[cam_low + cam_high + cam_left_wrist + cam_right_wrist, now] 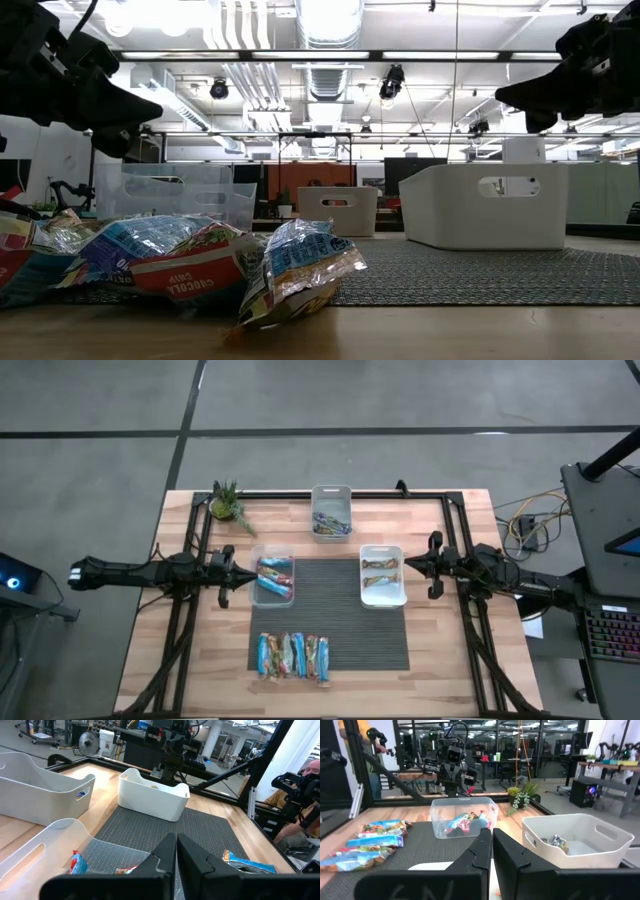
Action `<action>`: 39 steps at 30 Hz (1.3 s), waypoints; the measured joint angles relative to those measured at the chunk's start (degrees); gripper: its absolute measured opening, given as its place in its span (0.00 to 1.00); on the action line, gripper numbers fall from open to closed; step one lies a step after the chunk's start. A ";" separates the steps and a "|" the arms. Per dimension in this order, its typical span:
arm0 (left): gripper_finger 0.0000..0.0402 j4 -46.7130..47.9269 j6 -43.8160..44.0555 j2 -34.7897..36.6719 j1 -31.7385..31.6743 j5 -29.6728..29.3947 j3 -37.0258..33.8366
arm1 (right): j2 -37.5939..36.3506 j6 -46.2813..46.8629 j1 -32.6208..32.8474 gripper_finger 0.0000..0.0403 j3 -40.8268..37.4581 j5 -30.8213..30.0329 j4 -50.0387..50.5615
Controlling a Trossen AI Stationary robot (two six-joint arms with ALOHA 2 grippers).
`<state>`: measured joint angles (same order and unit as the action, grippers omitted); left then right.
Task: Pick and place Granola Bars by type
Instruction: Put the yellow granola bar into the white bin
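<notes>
Several Granola Bars (293,656) lie side by side, long axes running front to back; we cannot read their wrappers. Left gripper (240,574) and right gripper (409,564) hover pinched together.

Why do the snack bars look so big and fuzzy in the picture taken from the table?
In the low view the granola bars lie right by the camera, so they loom large and soft, and bright ceiling lights glare above them. In the high view the same bars look small and evenly lit. In the left wrist view the left gripper fills the bottom as a dark shape.
</notes>
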<state>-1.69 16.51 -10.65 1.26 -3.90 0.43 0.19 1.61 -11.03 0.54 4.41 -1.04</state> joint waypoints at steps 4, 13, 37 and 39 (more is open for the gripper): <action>0.00 0.00 0.00 0.02 -0.02 0.01 0.00 | 0.00 -3.52 0.00 0.02 0.00 0.00 0.00; 0.00 0.02 0.00 0.02 -0.01 0.01 0.00 | 0.00 -6.34 0.00 0.02 0.00 -0.01 -0.01; 0.00 0.00 0.00 0.00 0.00 0.01 -0.01 | 0.00 -6.59 0.00 0.02 0.00 -0.01 0.00; 0.00 -0.13 0.00 0.01 -0.01 -0.01 -0.01 | 0.00 -6.36 0.02 0.02 0.00 -0.01 0.00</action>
<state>-1.82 16.52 -10.65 1.25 -3.91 0.41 0.19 -4.75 -11.01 0.54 4.40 -1.04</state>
